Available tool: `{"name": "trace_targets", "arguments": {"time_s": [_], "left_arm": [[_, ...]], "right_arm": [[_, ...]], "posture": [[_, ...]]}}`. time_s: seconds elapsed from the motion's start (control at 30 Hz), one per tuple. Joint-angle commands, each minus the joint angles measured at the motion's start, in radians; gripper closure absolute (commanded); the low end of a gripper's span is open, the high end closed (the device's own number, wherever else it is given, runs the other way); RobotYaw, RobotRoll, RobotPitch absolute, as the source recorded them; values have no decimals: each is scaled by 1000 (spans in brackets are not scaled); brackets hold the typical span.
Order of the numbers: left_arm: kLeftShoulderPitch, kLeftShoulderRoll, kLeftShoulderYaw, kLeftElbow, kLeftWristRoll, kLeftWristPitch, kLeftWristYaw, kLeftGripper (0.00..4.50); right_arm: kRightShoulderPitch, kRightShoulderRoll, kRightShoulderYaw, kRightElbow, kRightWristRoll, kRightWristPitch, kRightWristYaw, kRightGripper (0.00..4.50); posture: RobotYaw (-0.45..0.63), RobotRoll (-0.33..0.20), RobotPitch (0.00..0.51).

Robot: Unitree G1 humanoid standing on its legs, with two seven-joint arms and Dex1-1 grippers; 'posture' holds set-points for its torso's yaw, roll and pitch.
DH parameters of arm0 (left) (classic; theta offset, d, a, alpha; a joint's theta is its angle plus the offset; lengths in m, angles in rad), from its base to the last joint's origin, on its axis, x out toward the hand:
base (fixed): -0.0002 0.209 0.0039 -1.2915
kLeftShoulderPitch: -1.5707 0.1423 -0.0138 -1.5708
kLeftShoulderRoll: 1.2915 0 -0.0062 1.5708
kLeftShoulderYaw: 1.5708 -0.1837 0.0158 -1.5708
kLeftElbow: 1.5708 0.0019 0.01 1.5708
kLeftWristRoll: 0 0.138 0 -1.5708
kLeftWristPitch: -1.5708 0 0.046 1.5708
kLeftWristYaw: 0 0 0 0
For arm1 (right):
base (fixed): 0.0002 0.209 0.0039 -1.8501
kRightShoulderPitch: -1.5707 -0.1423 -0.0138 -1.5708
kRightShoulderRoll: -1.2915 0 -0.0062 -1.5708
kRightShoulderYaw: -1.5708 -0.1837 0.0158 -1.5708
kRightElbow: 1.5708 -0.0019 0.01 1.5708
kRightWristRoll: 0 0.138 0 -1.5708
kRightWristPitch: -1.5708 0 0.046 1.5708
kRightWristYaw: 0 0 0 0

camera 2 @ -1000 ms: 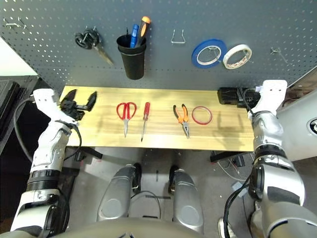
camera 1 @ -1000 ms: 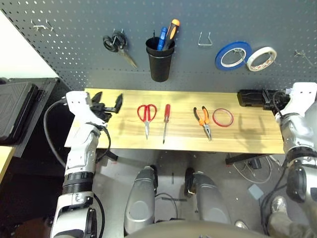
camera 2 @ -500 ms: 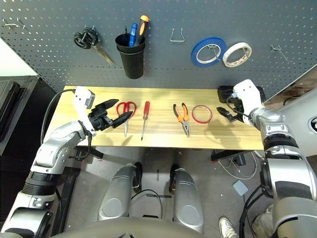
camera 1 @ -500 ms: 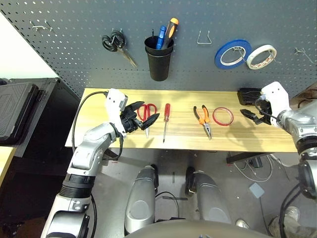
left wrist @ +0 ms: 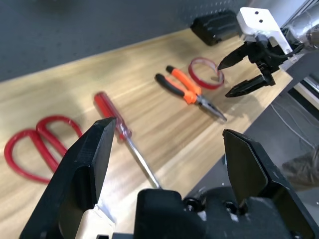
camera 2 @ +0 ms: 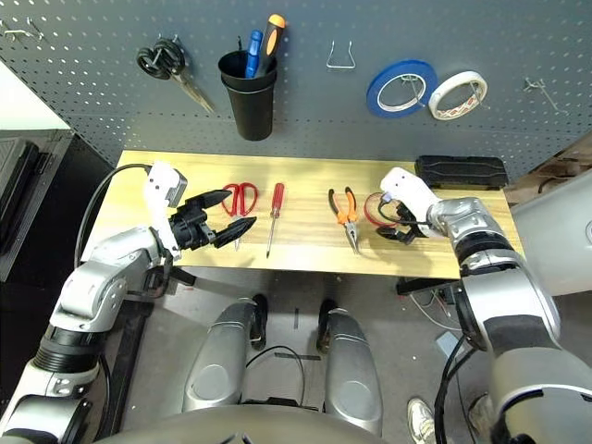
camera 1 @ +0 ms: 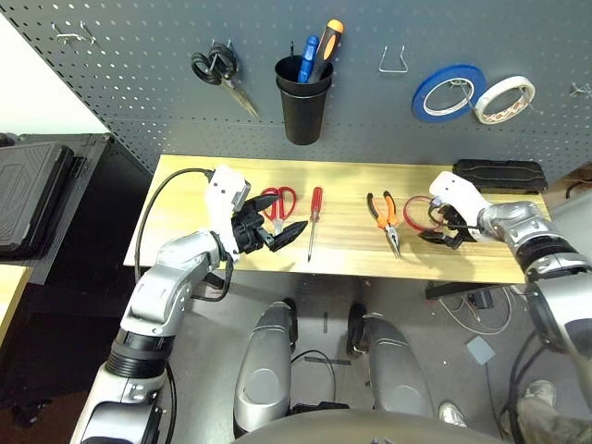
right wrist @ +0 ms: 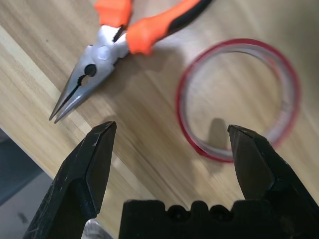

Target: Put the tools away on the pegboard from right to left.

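The right gripper (camera 2: 400,220) hangs with its fingers spread wide just over the thin red tape ring (right wrist: 239,99), which lies flat on the wooden table (camera 1: 342,259), right of the orange-and-black pliers (camera 1: 381,215). Further left lie the red-handled screwdriver (camera 1: 314,215) and the red-handled scissors (camera 1: 277,202). The left gripper (camera 1: 277,234), also wide open, hovers at the scissors' near side. The pegboard (camera 1: 139,83) rises behind the table, carrying a black cup (camera 1: 303,106).
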State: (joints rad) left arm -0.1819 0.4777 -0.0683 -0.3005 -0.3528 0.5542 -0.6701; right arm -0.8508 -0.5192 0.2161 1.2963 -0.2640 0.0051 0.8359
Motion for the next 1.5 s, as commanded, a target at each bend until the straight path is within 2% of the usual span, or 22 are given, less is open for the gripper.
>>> {"name": "trace_targets", "arguments": {"time_s": [0.03, 0.13, 0.17, 0.2, 0.47, 0.57, 0.67, 0.77, 0.87, 1.07, 1.33, 1.5], "left_arm": [[31, 14, 7, -47, -10, 37, 13, 48], [39, 20, 18, -69, -12, 54, 22, 48], [40, 20, 21, -74, -13, 59, 25, 0], [42, 20, 23, -77, -13, 62, 28, 0], [27, 8, 17, -60, -6, 53, 34, 0], [7, -2, 10, -41, -1, 39, 31, 0], [-11, -6, 13, -36, -10, 26, 17, 0], [-8, -14, 35, -79, -84, 42, -21, 0], [-2, -10, 52, -140, -180, 51, -73, 0], [-15, -25, 90, -207, -273, -16, -118, 0], [-110, -14, 38, -199, -145, -163, -101, 0], [-164, -17, 22, -206, -132, -196, -107, 0]], "right_arm": [[2, 23, 16, 33, -34, 48, -39, 0], [3, 39, 15, 43, -45, 83, -71, 0], [4, 42, 12, 45, -47, 93, -89, 379], [4, 44, 9, 46, -47, 98, -101, 526], [20, 29, -13, 34, -28, 82, -137, 3280], [34, 10, -31, 18, -17, 34, -158, 4454], [67, -20, -50, -9, -9, -43, -201, 4482], [138, -44, -110, -57, 40, -146, -283, 4482], [266, -55, -207, -146, 116, -290, -391, 4482], [474, -65, -307, -298, 171, -456, -538, 4482], [616, -112, -349, -355, 129, -615, -753, 4482], [659, -152, -380, -347, 119, -713, -855, 4482]], "posture": [[347, 0, 351], [359, 0, 350], [359, 0, 350], [361, 0, 350], [343, 0, 333], [332, 0, 326], [322, 0, 319], [307, 0, 307], [295, 0, 296], [266, 0, 270], [238, 0, 254], [217, 0, 249]]}}
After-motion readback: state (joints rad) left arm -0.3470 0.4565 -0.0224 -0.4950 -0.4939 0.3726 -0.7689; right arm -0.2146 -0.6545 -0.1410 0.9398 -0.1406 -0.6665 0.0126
